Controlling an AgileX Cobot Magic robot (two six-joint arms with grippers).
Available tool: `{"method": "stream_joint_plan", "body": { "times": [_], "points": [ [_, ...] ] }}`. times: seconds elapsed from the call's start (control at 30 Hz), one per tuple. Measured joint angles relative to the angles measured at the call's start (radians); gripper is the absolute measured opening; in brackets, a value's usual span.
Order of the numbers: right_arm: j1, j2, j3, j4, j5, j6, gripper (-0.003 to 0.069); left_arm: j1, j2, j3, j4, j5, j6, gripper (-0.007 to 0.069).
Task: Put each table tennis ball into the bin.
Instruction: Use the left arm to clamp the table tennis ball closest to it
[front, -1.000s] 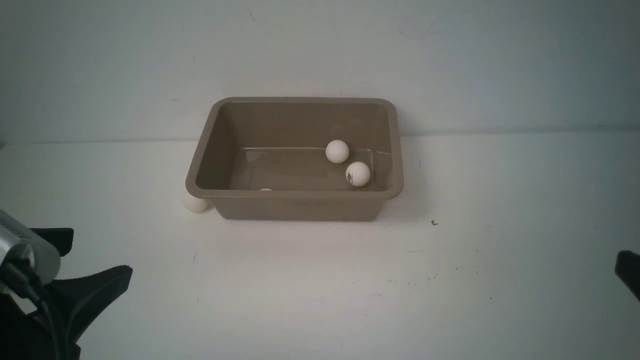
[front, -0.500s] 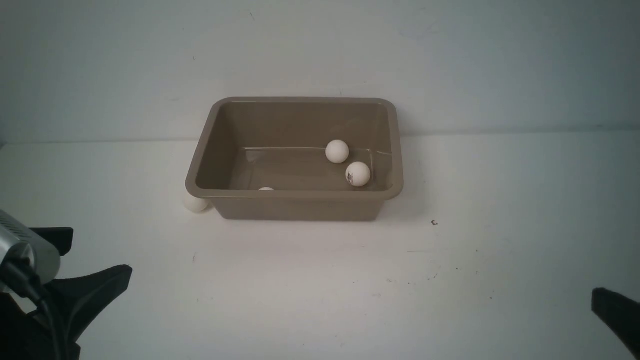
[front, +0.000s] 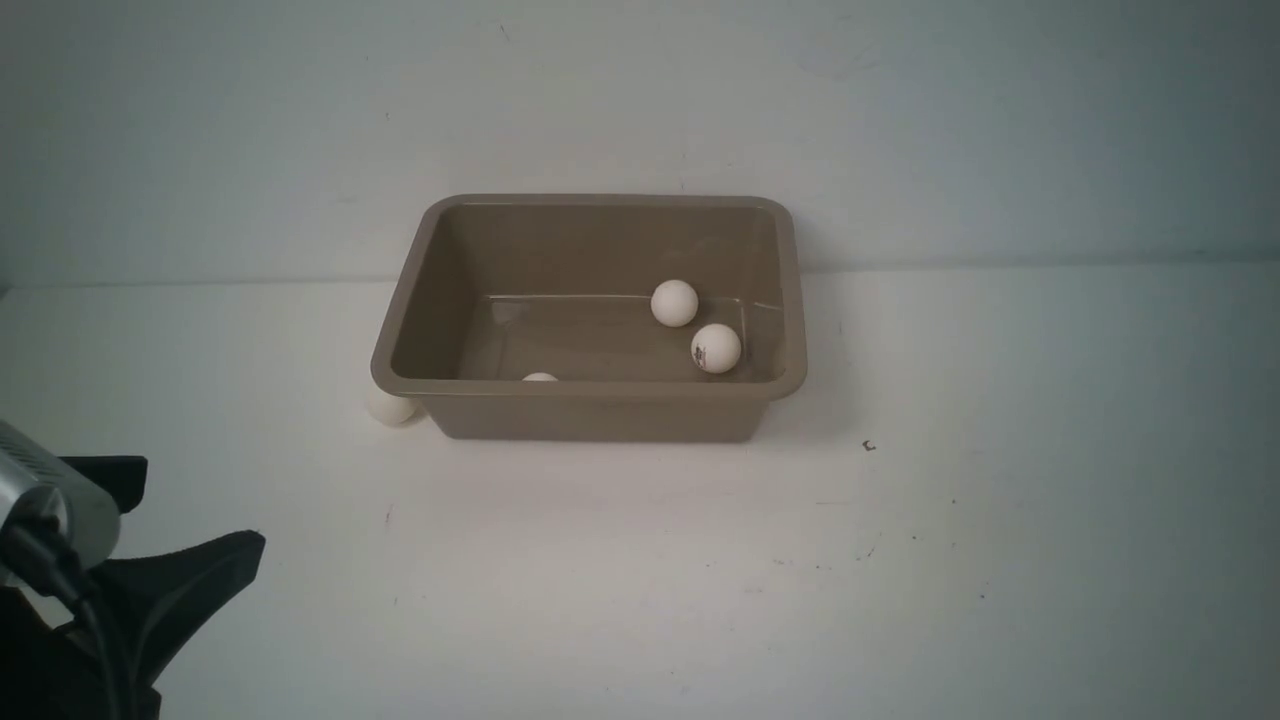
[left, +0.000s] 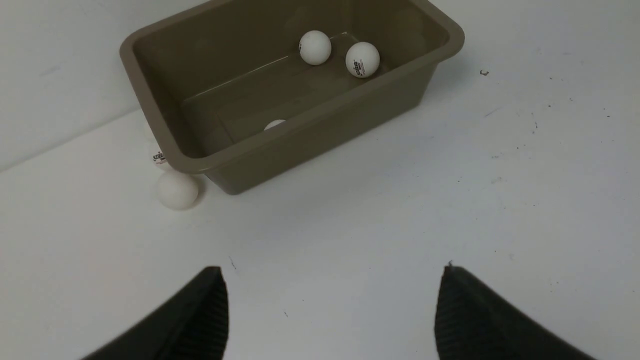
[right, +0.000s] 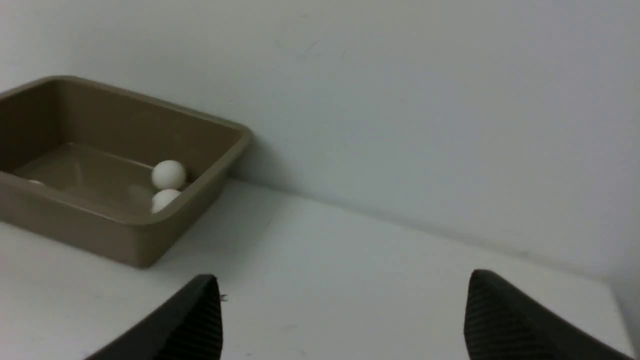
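Jaws both wide, empty; three balls (front: 674, 303) inside bin (front: 590, 391), two loose balls (front: 390, 408) outside by its corner.

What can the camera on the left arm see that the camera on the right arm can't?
Only the left wrist view shows the two loose table tennis balls on the table beside a corner of the bin, plus the open left gripper. Only the right wrist view shows the open, empty right gripper. Both show the bin holding the far ball and the logo ball close together.
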Motion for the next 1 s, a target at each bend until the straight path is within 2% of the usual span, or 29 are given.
{"method": "stream_joint_plan", "body": {
  "times": [0.17, 0.27, 0.37, 0.47, 0.6, 1.0],
  "points": [
    [0.000, -0.106, 0.000, -0.184, 0.118, 0.000, 0.0591, 0.000, 0.000, 0.000, -0.028, 0.000, 0.000, 0.0499],
    [0.000, -0.162, 0.007, -0.213, 0.195, 0.000, 0.0591, 0.000, 0.000, 0.000, -0.044, 0.000, 0.001, 0.0499],
    [0.000, -0.210, 0.043, -0.178, 0.158, 0.000, 0.0591, 0.000, 0.000, 0.000, -0.060, 0.002, 0.001, 0.0499],
    [0.000, -0.282, 0.109, -0.074, 0.047, 0.000, 0.0591, 0.000, 0.000, 0.000, -0.077, 0.016, 0.001, 0.0499],
    [0.000, -0.367, 0.184, -0.003, 0.007, 0.000, 0.0591, 0.000, 0.000, 0.000, -0.108, 0.028, 0.005, 0.0499],
    [0.000, -0.377, 0.262, 0.017, 0.006, 0.000, 0.0591, 0.000, 0.000, 0.000, -0.209, 0.085, 0.086, 0.0499]
  ]
}}
